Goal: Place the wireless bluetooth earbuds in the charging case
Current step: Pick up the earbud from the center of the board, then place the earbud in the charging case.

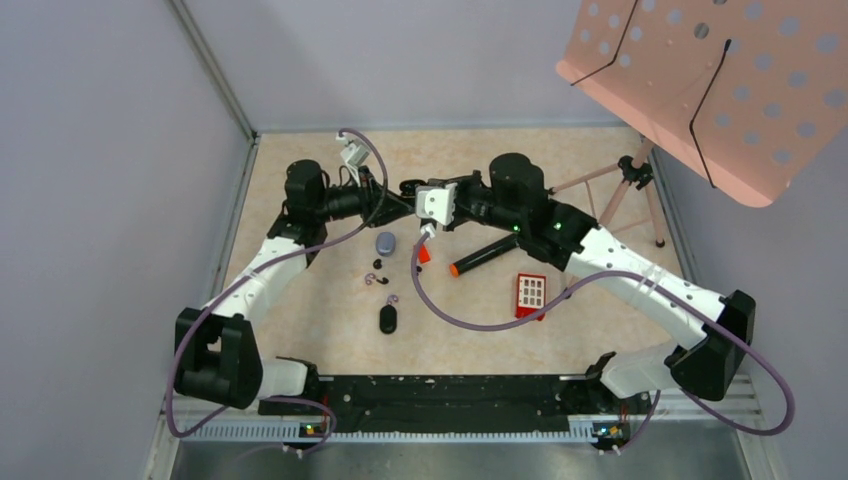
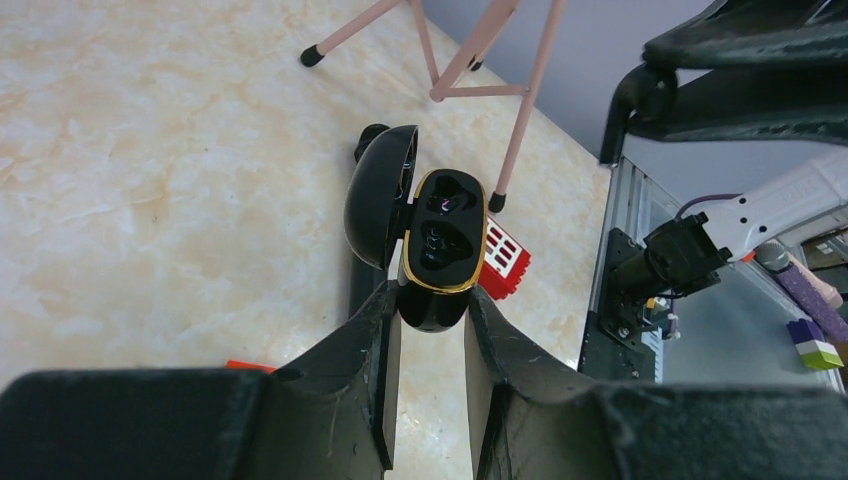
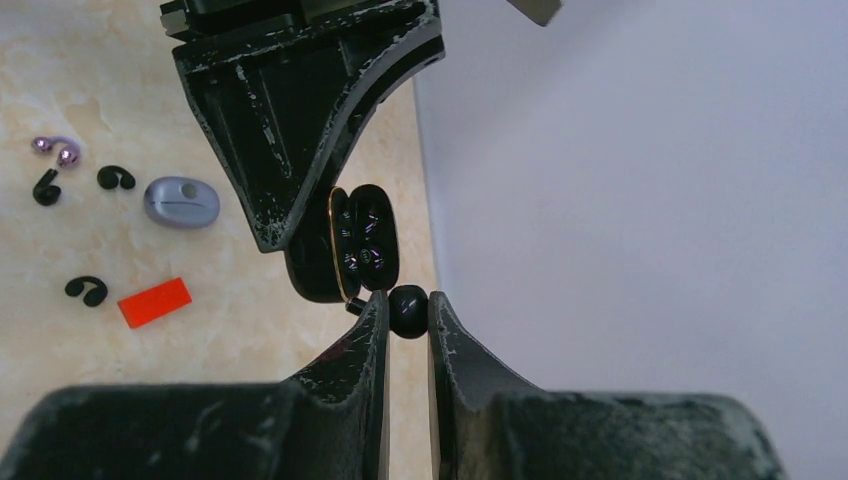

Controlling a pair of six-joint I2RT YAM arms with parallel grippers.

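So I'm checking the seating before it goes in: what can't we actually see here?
- Left wrist: charging case wells too dark to tell whether anything already sits inside.
- Right wrist: the earbud sides, pinched inside the right gripper.
- Top view: case and earbud too small and dark to pick out.

Left arm (image 1: pixel 255 275), right arm (image 1: pixel 640 285): white link shells, black joint housings. Purple cable (image 1: pixel 452 318) loops off each wrist. White camera block (image 1: pixel 435 203). Small green light (image 1: pixel 515 228) on right arm. Jaws black, wedge-shaped, scuffed pale.
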